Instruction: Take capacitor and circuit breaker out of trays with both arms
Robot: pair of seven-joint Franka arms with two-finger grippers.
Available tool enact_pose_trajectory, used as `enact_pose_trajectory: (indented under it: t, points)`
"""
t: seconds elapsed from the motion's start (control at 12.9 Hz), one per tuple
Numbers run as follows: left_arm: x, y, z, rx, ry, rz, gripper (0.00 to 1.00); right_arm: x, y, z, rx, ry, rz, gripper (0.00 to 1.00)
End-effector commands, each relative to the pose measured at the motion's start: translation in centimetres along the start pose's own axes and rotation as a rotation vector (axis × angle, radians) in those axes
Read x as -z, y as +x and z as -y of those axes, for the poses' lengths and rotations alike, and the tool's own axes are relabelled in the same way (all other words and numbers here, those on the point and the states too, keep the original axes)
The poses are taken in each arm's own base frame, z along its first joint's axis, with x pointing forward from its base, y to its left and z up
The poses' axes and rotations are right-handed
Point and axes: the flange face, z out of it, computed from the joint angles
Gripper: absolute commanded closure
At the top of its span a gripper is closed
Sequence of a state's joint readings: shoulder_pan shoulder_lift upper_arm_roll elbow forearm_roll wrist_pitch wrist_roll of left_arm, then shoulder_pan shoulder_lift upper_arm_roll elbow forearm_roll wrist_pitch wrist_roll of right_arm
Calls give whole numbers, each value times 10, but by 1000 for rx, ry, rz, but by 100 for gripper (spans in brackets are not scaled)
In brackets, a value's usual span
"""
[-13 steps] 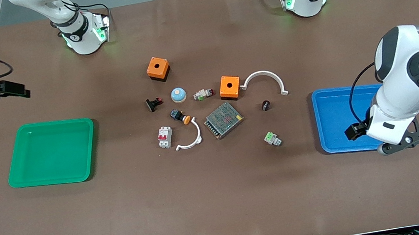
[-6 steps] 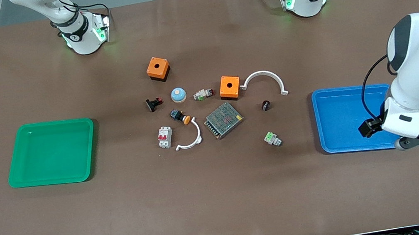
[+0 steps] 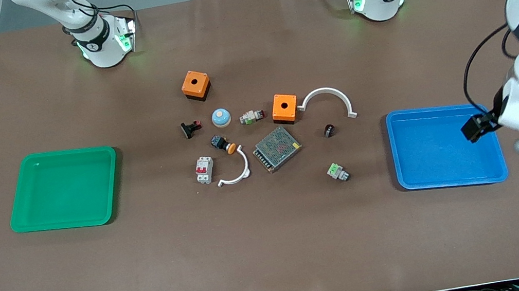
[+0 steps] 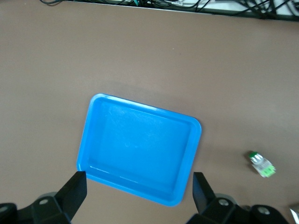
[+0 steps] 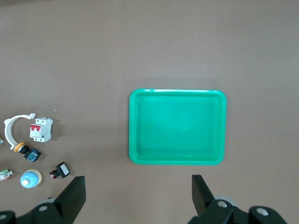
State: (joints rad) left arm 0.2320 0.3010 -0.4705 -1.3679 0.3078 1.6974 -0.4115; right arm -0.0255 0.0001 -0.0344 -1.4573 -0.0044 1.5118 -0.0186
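Front view is showing us the capacitor (image 3: 329,130) and breaker (image 3: 204,169) lying untouched; wrist views are showing our left gripper (image 4: 140,193) spread over the blue tray (image 4: 93,140) and right gripper (image 5: 138,196) spread above the table.

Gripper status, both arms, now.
Left gripper: open, empty, above the blue plastic tray.
Right gripper: open, empty, above the green plastic tray.

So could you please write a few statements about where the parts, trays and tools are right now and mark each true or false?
1. The breaker lies in the green tray. False: it lies on the table.
2. The capacitor lies between the mesh-covered box and the blue tray. True.
3. The left tool is shut on the capacitor. False: it is open and holds nothing.
4. The right tool is open. True.
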Motion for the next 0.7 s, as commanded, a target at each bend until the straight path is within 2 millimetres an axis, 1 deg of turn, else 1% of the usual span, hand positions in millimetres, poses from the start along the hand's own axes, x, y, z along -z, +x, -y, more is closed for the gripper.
enact_pose_trajectory:
  t: [0.0,0.08,0.16,0.23,0.31,0.39,0.47,0.54,0.62]
  points:
    - [32,-19,11,14,-58,16,0,-5,7,0,13,-11,7,0]
    - [38,-24,14,13,-62,36,0,-8,8,0,15,-11,16,0]
    - [39,-29,16,-6,-54,66,0,-10,8,0,15,-11,24,0]
    - [49,-37,20,-44,-54,70,0,-12,9,1,18,-11,27,0]
    - [56,-42,37,-65,-48,70,0,-15,11,2,19,-11,32,0]
    - [57,-55,48,-135,-33,77,0,-16,12,3,20,-9,33,0]
    - [57,-61,61,-165,-32,85,0,-18,13,2,19,-11,36,0]
    - [57,-68,70,-162,-52,99,0,-18,13,3,20,-9,36,0]
    - [56,-76,74,-152,-79,116,0,-18,13,2,19,-11,35,0]
